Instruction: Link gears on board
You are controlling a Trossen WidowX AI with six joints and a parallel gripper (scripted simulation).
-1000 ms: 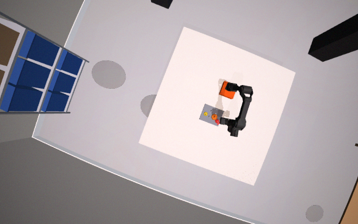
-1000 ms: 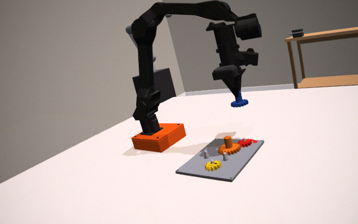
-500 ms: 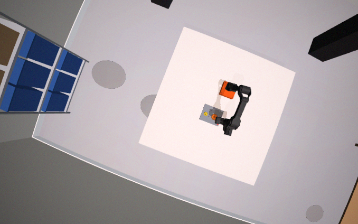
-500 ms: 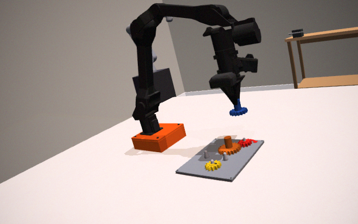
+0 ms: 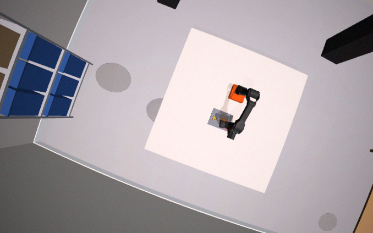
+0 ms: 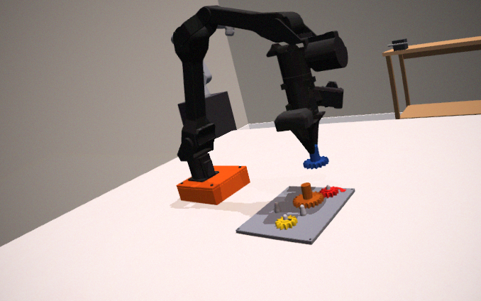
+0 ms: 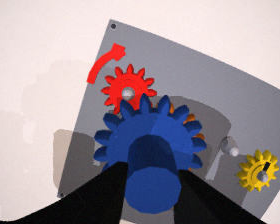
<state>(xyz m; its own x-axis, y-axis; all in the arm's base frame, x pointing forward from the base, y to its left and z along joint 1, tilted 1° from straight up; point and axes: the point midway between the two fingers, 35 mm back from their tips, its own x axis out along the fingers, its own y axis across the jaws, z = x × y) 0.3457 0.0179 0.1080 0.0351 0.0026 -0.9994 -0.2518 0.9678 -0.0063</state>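
My gripper point(image 6: 314, 148) point(image 7: 151, 176) is shut on the handle of a blue gear point(image 6: 315, 162) point(image 7: 141, 132), held level in the air above the grey board point(image 6: 272, 231) point(image 7: 201, 65). An orange gear point(image 6: 307, 201) with a tall handle sits on the board beside the red gear point(image 6: 328, 192) point(image 7: 127, 86); in the wrist view the blue gear mostly hides it. The yellow gear point(image 6: 286, 222) point(image 7: 259, 170) point(image 5: 214, 118) is near the board's other end. Two bare pegs show in the exterior view, one peg point(image 6: 277, 207) and another peg point(image 6: 302, 210), between the orange and yellow gears.
The arm's orange base point(image 6: 213, 187) point(image 5: 236, 94) stands on the white table point(image 6: 104, 243) point(image 5: 188, 124), near the board. A red arrow point(image 7: 103, 62) lies beside the red gear. The orange gear's handle stands up below the held blue gear.
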